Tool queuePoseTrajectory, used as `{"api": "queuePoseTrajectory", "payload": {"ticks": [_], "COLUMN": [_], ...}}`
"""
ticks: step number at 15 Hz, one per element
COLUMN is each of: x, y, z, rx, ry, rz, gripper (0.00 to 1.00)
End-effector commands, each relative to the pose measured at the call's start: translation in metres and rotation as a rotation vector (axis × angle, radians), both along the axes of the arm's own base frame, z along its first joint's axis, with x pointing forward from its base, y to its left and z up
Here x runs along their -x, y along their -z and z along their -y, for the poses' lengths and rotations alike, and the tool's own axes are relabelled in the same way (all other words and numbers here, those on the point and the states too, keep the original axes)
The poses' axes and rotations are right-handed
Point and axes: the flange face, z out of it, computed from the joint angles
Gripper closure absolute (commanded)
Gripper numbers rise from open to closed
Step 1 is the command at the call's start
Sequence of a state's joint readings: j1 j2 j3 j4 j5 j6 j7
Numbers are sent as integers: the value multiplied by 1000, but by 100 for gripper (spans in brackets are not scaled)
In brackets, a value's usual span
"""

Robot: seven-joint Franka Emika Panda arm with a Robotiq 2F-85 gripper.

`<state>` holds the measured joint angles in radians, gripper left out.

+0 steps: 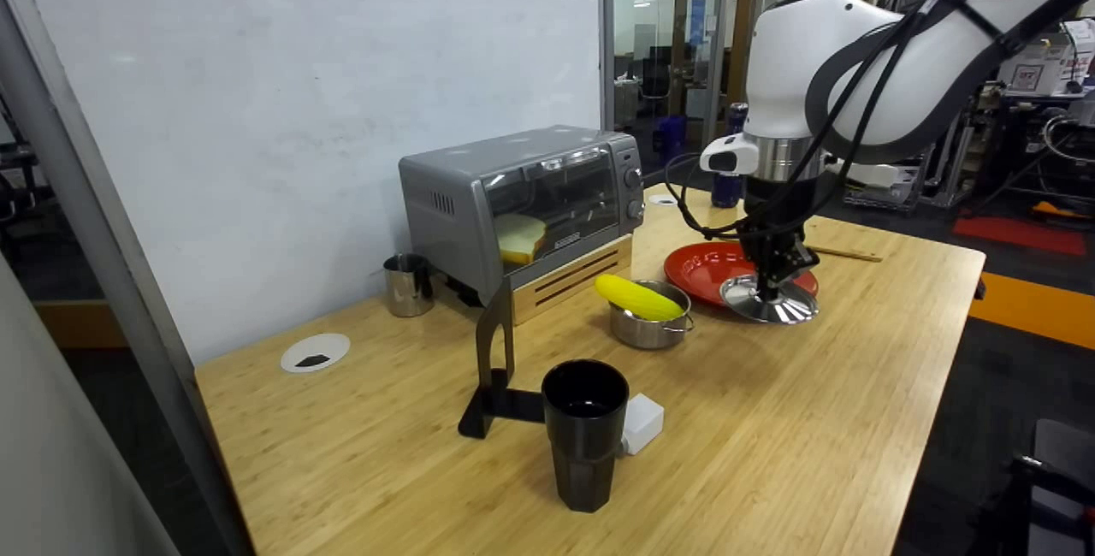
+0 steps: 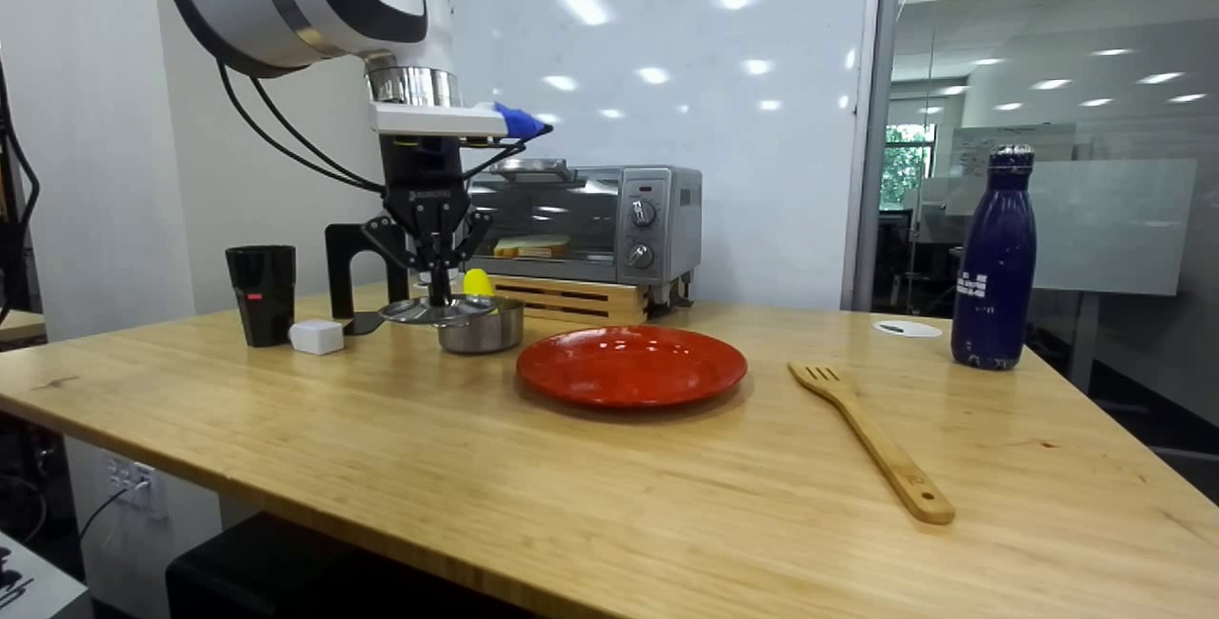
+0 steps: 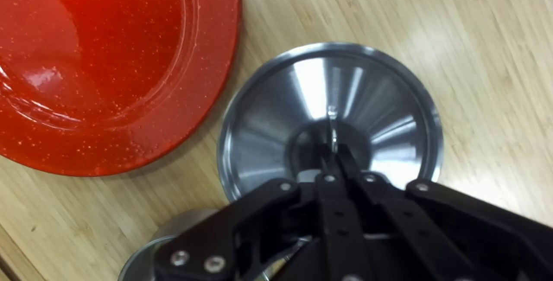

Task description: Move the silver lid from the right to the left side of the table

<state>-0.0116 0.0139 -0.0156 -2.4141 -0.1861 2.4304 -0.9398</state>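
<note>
The silver lid shows in both exterior views (image 1: 783,311) (image 2: 411,313) and fills the middle of the wrist view (image 3: 268,121). My gripper (image 1: 767,289) is shut on the thin loop handle at the lid's centre, pointing straight down; it also shows in an exterior view (image 2: 439,299) and in the wrist view (image 3: 332,153). The lid hangs roughly level above the wooden table (image 1: 796,419) (image 2: 609,486), to one side of the red plate and the small metal bowl. The fingers hide part of the handle, and the gripper body covers the lid's near edge in the wrist view.
The red plate (image 2: 629,381) and the metal bowl (image 1: 646,334) with yellow fruit (image 1: 637,298) are close by. A black cup (image 1: 586,445), white block (image 1: 643,426), black stand (image 1: 492,393), toaster oven (image 1: 513,158), wooden spatula (image 2: 881,448) and blue bottle (image 2: 995,262) stand or lie around.
</note>
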Motion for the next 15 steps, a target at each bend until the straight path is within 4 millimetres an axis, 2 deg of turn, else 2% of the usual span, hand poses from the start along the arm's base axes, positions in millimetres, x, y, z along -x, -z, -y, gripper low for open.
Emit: {"api": "queuePoseTrajectory", "payload": {"ticks": [1, 4, 6, 12, 15], "x": [0, 1, -4, -27, -41], "y": [0, 0, 3, 12, 24], "z": [0, 2, -8, -83, -105], "rx": [0, 0, 2, 16, 28], "ry": [0, -2, -28, -269, -346], "rz": [-1, -1, 1, -34, -35], "gripper": [96, 99, 99, 99, 99]}}
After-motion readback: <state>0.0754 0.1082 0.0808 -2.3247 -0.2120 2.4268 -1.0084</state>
